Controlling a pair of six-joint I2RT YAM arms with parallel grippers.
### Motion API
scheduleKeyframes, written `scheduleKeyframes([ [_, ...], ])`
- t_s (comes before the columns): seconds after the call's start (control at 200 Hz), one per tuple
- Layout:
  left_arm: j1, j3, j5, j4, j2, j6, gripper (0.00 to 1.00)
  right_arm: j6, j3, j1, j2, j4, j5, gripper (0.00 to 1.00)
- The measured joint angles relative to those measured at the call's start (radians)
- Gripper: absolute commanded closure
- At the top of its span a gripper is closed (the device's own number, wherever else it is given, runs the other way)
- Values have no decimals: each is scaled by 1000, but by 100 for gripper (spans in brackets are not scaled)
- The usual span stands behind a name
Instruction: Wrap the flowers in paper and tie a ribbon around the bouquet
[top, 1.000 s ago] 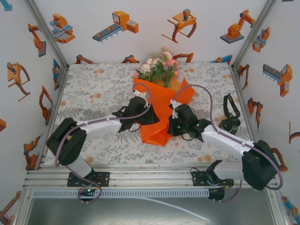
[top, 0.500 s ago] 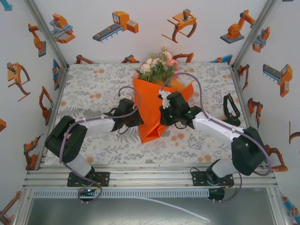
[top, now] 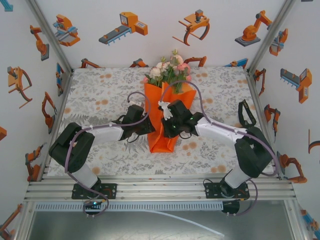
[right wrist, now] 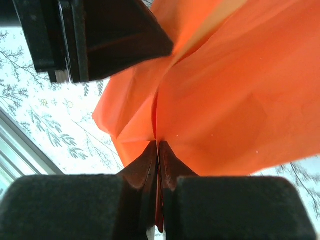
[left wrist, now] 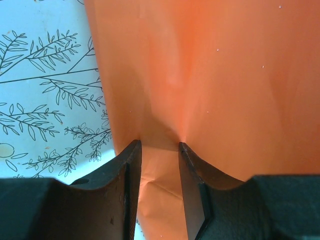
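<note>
Wrapping was in hand: the paper point(top: 161, 134) lay as a narrow cone mid-table, with the flowers point(top: 169, 70) at its far rim. The left gripper point(left wrist: 159, 147) was part open over the paper's left side, and the right gripper point(right wrist: 158, 146) was clamped on the overlapping flap. The next move probably called for holding the overlap closed and fetching the ribbon point(top: 245, 119).

My jaws are black. The paper point(top: 160, 140) is bright matte orange. The flowers point(top: 169, 71) are pink, white and peach, with green leaves. The table point(top: 100, 95) shows a grey leaf print with orange spots.
</note>
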Motion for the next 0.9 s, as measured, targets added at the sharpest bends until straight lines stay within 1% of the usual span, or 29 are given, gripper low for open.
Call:
scheduleKeyframes([
  [0.035,-1,0,0,0,-2,3,63,11,-28,0,-39,-2,27,74],
  [0.1,-9,0,-2,-8,-12,11,63,39,-85,0,-123,-14,83,54],
  [0.15,-23,0,-7,-24,-31,21,62,71,-127,0,-185,-22,127,47],
  [0.195,-39,0,-13,-38,-52,34,62,90,-163,-1,-231,-26,168,46],
  [0.315,-94,14,-29,-64,-110,79,62,155,-231,-17,-307,-48,257,49],
  [0.426,-142,50,-30,-71,-115,107,62,227,-279,-79,-349,-53,299,48],
  [0.521,-175,74,-26,-66,-88,117,62,279,-322,-148,-397,-49,300,48],
  [0.561,-189,84,-22,-66,-67,117,62,297,-337,-177,-416,-45,293,49],
  [0.661,-214,114,-1,-60,3,121,62,337,-373,-240,-467,-37,268,56],
  [0.701,-222,126,6,-57,31,121,62,348,-381,-254,-483,-37,263,63],
  [0.771,-230,138,19,-47,73,120,62,364,-392,-270,-510,-36,255,85],
  [0.796,-233,140,24,-44,85,120,62,361,-394,-272,-519,-36,251,91],
  [0.846,-235,141,29,-41,102,119,62,374,-401,-276,-536,-32,245,97],
  [0.896,-235,141,34,-40,112,117,62,368,-404,-277,-549,-26,227,100],
])
